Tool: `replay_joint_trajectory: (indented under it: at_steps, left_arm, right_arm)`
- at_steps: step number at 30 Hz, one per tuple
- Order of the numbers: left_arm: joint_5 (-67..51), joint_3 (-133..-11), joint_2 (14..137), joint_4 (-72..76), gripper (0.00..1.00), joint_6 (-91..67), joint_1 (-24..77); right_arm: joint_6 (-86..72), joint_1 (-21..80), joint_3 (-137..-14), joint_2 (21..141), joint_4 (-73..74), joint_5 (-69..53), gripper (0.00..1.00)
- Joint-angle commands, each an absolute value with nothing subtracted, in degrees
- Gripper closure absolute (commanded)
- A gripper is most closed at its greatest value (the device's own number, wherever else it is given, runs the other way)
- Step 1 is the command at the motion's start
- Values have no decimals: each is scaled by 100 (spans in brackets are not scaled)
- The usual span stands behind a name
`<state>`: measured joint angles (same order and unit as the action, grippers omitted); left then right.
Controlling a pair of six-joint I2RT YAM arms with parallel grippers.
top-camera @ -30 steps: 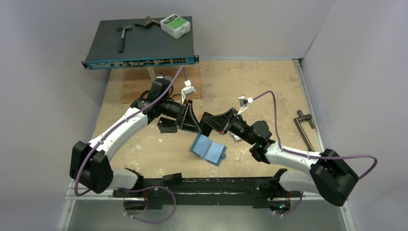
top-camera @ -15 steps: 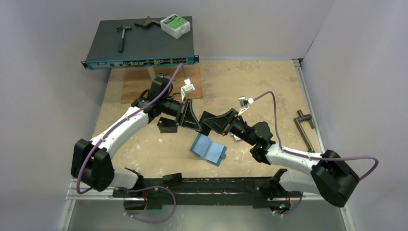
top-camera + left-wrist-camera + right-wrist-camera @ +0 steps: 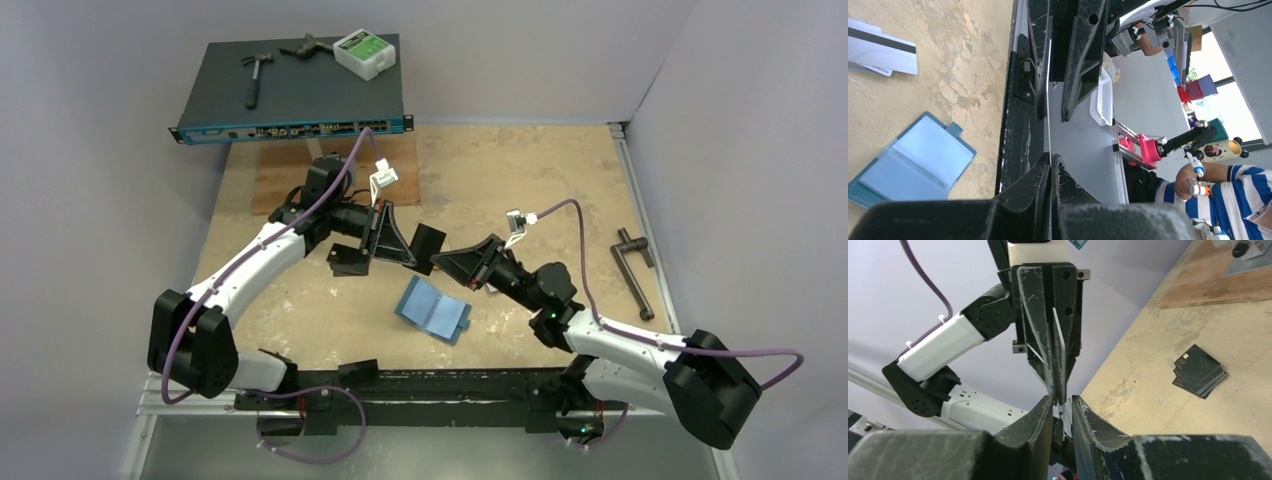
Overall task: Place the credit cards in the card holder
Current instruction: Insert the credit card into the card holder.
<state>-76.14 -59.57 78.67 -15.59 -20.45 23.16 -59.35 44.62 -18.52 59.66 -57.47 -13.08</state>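
Left of centre, the left gripper has its jaws pinched on a credit card held above the table. Just to the right, the right gripper meets that card's free edge, its jaws slightly spread. Nearer, the card holder lies open.

No wording can be read anywhere. A silver-grey card with a dark stripe lies on the desk, over a second card whose line of tiny print is too small to make out. The white box on the far-left rack unit bears a green label with illegible lettering. The rack unit's front panel markings are blurred.
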Motion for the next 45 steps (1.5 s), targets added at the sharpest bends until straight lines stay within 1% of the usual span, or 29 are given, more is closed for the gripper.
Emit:
replay_joint_trajectory:
  at_steps: [1,3,7,9,10,11,12,13,14,15,20,23,24,25,26,27,29,30,35,41,43,44,45]
  left_arm:
    - [-7785,-5931,7739,-1340,100,-2118,2293]
    - [-7787,-5920,7735,-1345,100,-2127,2294]
    - [-7779,-5915,7759,-1472,100,-2017,2303]
    - [-7743,-5936,7813,-1649,100,-1910,2307]
    - [-7704,-5968,7857,-1788,97,-1819,2311]
    - [-7620,-5994,7901,-1980,82,-1705,2311]
    - [-7470,-6036,7935,-2254,63,-1513,2312]
    - [-7298,-6053,7952,-2481,48,-1316,2304]
    - [-7128,-6037,7954,-2617,41,-1119,2303]
    - [-6969,-5957,7968,-2672,41,-1048,2298]
    - [-6302,-5534,8303,-2412,61,-1086,2294]
    - [-5979,-5453,8780,-2343,63,-1077,2311]
    - [-5910,-5430,8954,-2303,61,-1095,2318]
    - [-5803,-5424,9111,-2295,56,-1092,2327]
    - [-5700,-5425,9248,-2285,47,-1090,2347]
    - [-5601,-5426,9373,-2293,36,-1076,2367]
    - [-5524,-5415,9574,-2273,6,-1064,2393]
    - [-5514,-5412,9632,-2257,1,-1064,2405]
    - [-5475,-5334,9732,-2129,0,-1123,2477]
    - [-5175,-5269,9845,-2162,0,-1060,2645]
    - [-5118,-5283,9884,-2163,5,-1024,2700]
    - [-5063,-5275,9900,-2158,9,-1008,2737]
    - [-5013,-5269,9917,-2155,15,-999,2758]
  right_arm:
    - [-5897,4477,-2024,6174,-6009,-1399,82]
    - [-5913,4477,-2051,6272,-6085,-1439,91]
    - [-5946,4480,-2024,6338,-6209,-1439,100]
    - [-5954,4474,-1982,6277,-6219,-1399,100]
    - [-5958,4474,-1942,6225,-6185,-1344,100]
    - [-5955,4477,-1904,6137,-6063,-1295,100]
    - [-5939,4478,-1891,6038,-5842,-1243,100]
    - [-5908,4479,-1890,5899,-5465,-1183,100]
    - [-5902,4476,-1890,5751,-5043,-1076,100]
    - [-5886,4475,-1867,5533,-4586,-1004,100]
    - [-5996,4478,-1453,4812,-2912,-1089,100]
    - [-6014,4480,-1291,4516,-2156,-1246,100]
    - [-6041,4478,-1227,4478,-2036,-1308,100]
    - [-6104,4481,-1164,4482,-1950,-1394,100]
    - [-6144,4482,-1108,4533,-1885,-1504,100]
    - [-6150,4478,-1073,4595,-1854,-1572,100]
    - [-6121,4477,-1055,4851,-1804,-1714,100]
    - [-6124,4477,-1055,5005,-1831,-1853,100]
    - [-6133,4475,-1007,5776,-2190,-2195,100]
    - [-6150,4452,-920,6114,-2346,-2315,100]
    - [-6145,4429,-898,6206,-2439,-2335,100]
    - [-6133,4406,-902,6259,-2469,-2345,100]
    - [-6119,4387,-905,6312,-2503,-2361,100]
